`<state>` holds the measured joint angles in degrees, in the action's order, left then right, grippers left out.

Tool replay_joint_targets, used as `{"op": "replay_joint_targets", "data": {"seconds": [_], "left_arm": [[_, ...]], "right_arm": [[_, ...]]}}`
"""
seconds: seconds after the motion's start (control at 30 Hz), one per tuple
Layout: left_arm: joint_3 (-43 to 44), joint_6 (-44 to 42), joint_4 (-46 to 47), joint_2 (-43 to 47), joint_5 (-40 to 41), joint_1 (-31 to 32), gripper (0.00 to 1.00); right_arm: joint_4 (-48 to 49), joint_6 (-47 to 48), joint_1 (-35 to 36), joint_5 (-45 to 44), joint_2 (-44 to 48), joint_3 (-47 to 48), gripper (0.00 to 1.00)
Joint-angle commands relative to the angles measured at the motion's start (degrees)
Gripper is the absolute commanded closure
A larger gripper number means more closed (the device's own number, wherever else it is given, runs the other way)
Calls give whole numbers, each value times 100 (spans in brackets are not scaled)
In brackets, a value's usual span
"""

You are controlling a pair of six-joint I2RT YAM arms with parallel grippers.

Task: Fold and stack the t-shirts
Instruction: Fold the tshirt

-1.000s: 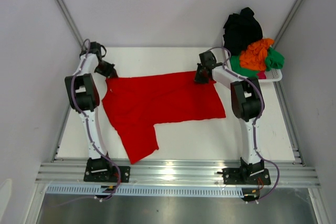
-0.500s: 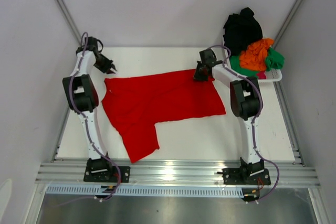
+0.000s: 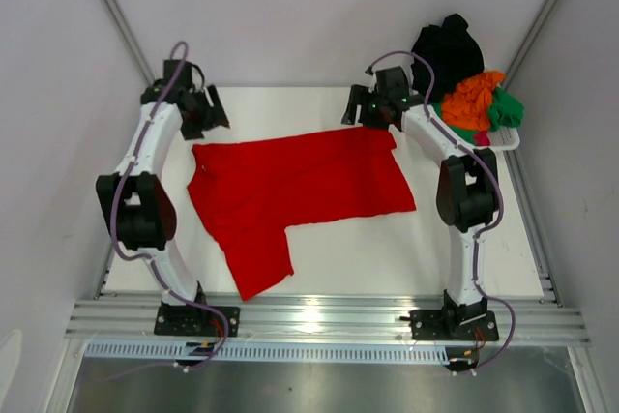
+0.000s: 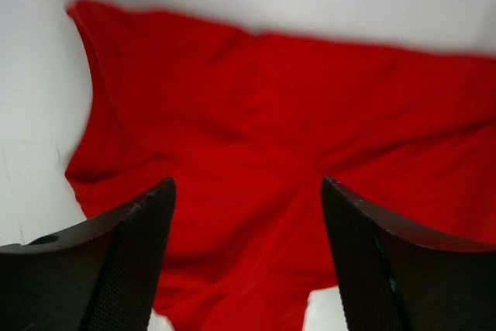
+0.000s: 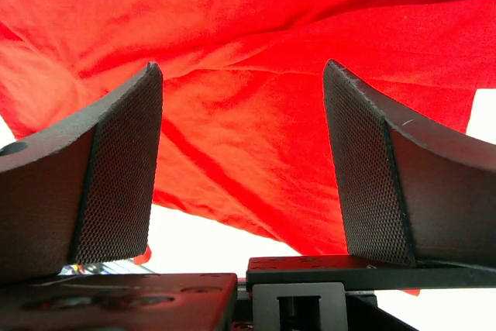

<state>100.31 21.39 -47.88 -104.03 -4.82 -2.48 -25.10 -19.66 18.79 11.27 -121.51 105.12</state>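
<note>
- The red t-shirt [image 3: 300, 181] lies spread nearly flat in the middle of the counter [image 3: 406, 258]. One long edge runs along the far side, and a narrower part reaches toward the near left.
- It looks thin, light and limp. It would likely drape, crease and slide on the smooth top. A pinch at an edge or corner suits it best, one at each end to hold the cloth taut.
- The left jaws stand apart and empty, just beyond the far-left corner. The wrist view shows red cloth lying below, past the fingers [image 4: 132, 261].
- The right jaws stand apart too, holding nothing, by the far edge near the far-right corner.
- At the far right, a white basket [image 3: 505, 145] holds an unfolded heap: a black shirt [image 3: 447, 50], an orange shirt [image 3: 474, 96] and a green shirt [image 3: 507, 108].
</note>
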Motion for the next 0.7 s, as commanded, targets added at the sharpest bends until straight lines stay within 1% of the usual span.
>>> {"op": "replay_joint_targets", "data": {"seconds": [0.0, 0.03, 0.07, 0.1, 0.17, 0.3, 0.4, 0.5, 0.57, 0.6, 0.67], "left_arm": [[-722, -608, -354, -241, 421, 187, 22], [-785, -705, -276, -223, 412, 187, 15], [-829, -837, -231, -214, 455, 334, 1], [-864, -1099, -179, -240, 508, 406, 1], [-820, -1224, -143, -346, 771, 433, 1], [-478, -1427, -196, -855, 895, 485, 0], [-223, -1480, -239, -1277, 536, 485, 0], [146, -1401, -415, -1734, 289, 512, 1], [583, -1348, -608, -1980, 245, 538, 0], [847, -1348, -878, -2251, 227, 538, 1], [1095, -1330, -1135, -2472, 271, 538, 0]], "right_arm": [[-205, 331, 37, 156, 190, 97, 21], [-206, 340, 37, 174, 189, 70, 21], [-214, 357, 37, 191, 172, 18, 20], [-197, 358, 46, 192, 189, -35, 20], [-118, 366, 46, 192, 207, -158, 20], [-135, 410, 29, 165, 85, -299, 18], [-188, 393, 20, 165, -65, -264, 17], [-223, 340, 11, 130, -118, -194, 14], [-241, 323, -6, 121, -153, -124, 13], [-241, 331, -15, 113, -153, -115, 12], [-249, 331, -15, 113, -153, -97, 11]]}}
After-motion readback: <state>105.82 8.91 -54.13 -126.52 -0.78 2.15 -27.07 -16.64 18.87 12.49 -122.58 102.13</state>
